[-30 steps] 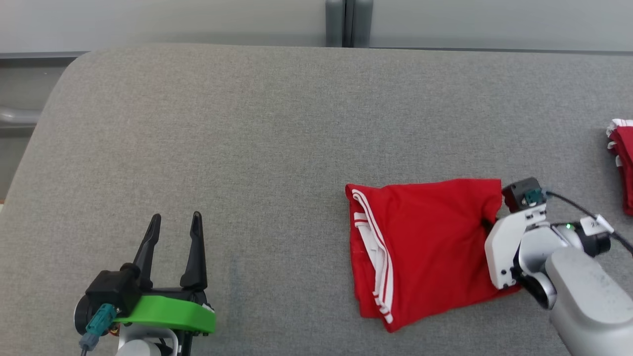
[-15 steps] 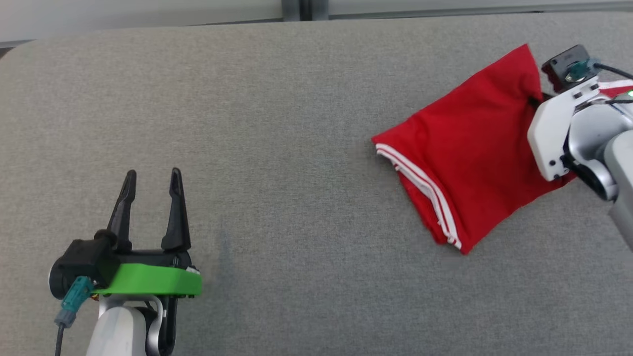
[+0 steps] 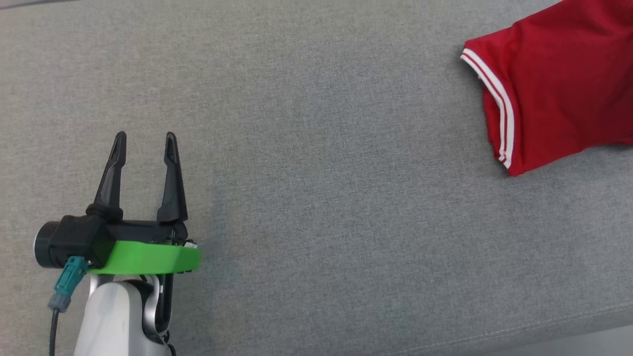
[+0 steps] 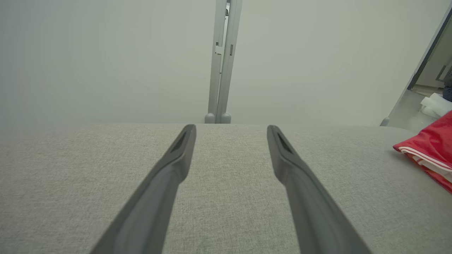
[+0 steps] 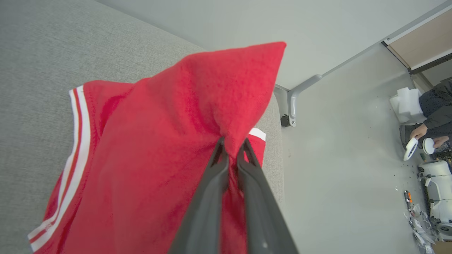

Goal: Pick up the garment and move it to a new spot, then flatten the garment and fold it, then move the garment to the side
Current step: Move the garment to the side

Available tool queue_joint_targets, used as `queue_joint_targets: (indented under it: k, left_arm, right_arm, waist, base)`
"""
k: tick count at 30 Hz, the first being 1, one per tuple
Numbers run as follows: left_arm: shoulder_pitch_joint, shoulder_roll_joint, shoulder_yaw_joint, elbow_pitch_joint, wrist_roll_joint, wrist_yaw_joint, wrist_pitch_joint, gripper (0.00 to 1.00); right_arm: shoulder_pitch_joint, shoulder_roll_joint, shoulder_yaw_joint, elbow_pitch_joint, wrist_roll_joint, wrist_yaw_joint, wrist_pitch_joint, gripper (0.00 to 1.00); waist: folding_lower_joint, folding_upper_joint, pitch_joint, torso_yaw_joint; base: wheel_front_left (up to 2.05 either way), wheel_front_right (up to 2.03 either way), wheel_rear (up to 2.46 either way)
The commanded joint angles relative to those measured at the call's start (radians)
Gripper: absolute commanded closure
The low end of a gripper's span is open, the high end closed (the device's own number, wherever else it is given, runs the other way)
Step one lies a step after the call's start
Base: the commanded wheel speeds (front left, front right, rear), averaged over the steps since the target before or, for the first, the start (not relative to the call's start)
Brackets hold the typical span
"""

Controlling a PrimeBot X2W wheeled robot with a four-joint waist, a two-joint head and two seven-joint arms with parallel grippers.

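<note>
garment point(image 3: 559, 84): red, white double-stripe trim | table point(image 3: 316, 198): grey woven fabric | left gripper point(image 3: 145, 136): black fingers point(image 3: 173, 188), green mount point(image 3: 148, 258), teal connector point(image 3: 67, 284)

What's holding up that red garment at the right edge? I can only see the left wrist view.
Observer: The right end effector is shut on the red garment, pinching a fold near one corner.
Operator: Is the whole thing off the table?
Observer: It doesn't look so. The pinched corner peaks upward, but in the head view the white-striped hem seems to rest on the grey surface.
Operator: Is anything beyond the table on that side?
Observer: Yes. The right wrist view shows a person past the table's end, holding white objects.
</note>
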Motion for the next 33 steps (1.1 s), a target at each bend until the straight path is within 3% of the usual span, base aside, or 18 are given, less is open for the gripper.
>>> queue_joint_targets:
  k: [1,9,18,20,21,27,33]
  left_arm:
    - [-0.023,0.003,-0.007,-0.007,0.008,-0.005,0.0,0.0]
    - [-0.079,0.024,-0.062,-0.024,0.024,-0.004,0.0,0.0]
    - [-0.085,0.043,-0.081,-0.045,0.019,-0.004,0.0,0.0]
    - [-0.077,0.045,-0.082,-0.048,0.016,-0.004,0.0,0.0]
    - [-0.071,0.045,-0.082,-0.049,0.016,-0.004,0.0,0.0]
    - [-0.054,0.037,-0.072,-0.04,0.014,-0.004,0.0,0.0]
    - [-0.018,0.021,-0.044,-0.03,0.008,-0.004,0.0,0.0]
  right_arm:
    - [0.008,-0.021,-0.019,0.003,-0.014,-0.002,-0.007,1.0]
    - [0.034,-0.09,-0.148,0.093,-0.113,-0.002,-0.102,1.0]
    - [0.118,-0.081,-0.33,0.223,-0.274,-0.002,-0.248,1.0]
    - [0.132,-0.069,-0.368,0.253,-0.31,-0.003,-0.288,0.68]
    - [0.143,-0.056,-0.38,0.267,-0.324,-0.002,-0.306,0.0]
    - [0.141,0.006,-0.463,0.266,-0.446,-0.002,-0.469,0.0]
    - [0.169,0.123,-0.481,0.207,-0.445,-0.002,-0.644,0.0]
  waist:
    - [-0.0001,-0.0001,0.05,-0.028]
    - [-0.0001,-0.0001,0.137,0.035]
    - [-0.0001,-0.0001,0.177,0.107]
    - [-0.0001,-0.0001,0.176,0.114]
    - [-0.0001,-0.0001,0.174,0.116]
    - [-0.0001,-0.0001,0.133,0.111]
    - [-0.0001,-0.0001,0.051,0.099]
  base:
    - [0.0,0.0,0.0]
    - [0.0,0.0,0.0]
    - [0.0,0.0,0.0]
    - [0.0,0.0,0.0]
    - [0.0,0.0,0.0]
    - [0.0,0.0,0.0]
    - [0.0,0.0,0.0]
